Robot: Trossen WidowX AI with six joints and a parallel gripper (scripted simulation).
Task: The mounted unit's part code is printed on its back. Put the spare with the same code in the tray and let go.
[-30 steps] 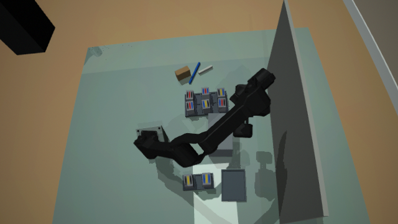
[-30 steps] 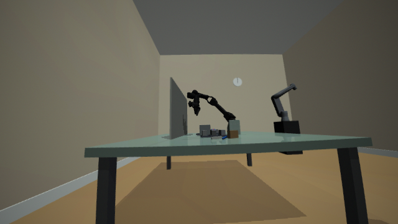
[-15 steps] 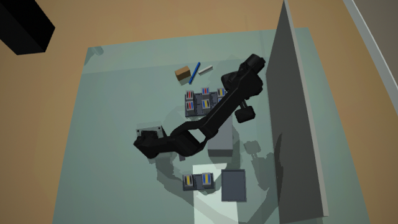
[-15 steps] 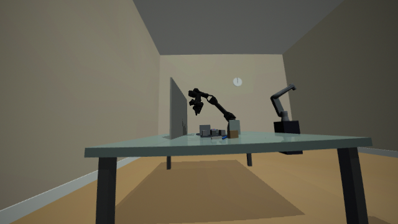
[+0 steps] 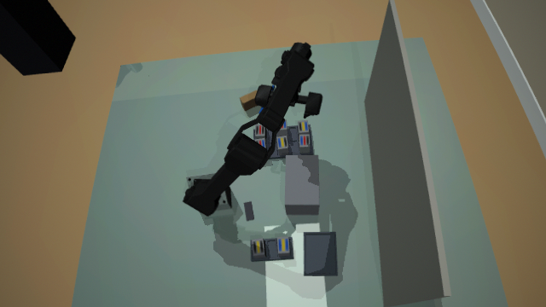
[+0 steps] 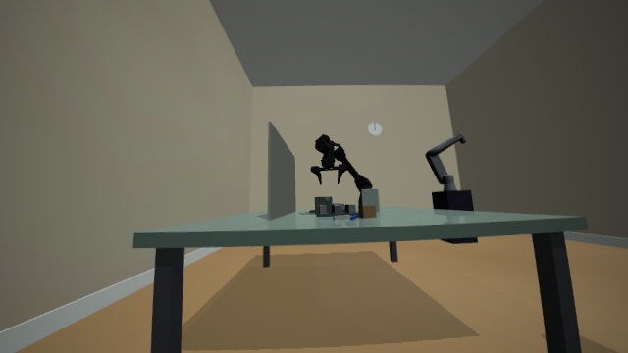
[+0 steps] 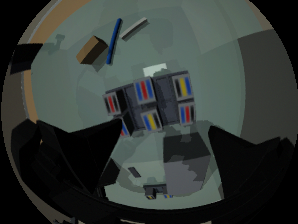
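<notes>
The wide-open black gripper (image 6: 329,175) is held high above the cluster of grey striped spare blocks (image 7: 152,104), with free air beneath. Sideways passage is bounded by the tall grey upright panel (image 5: 398,170); the grey rectangular mounted block (image 5: 302,184) stands just beside the cluster.
</notes>
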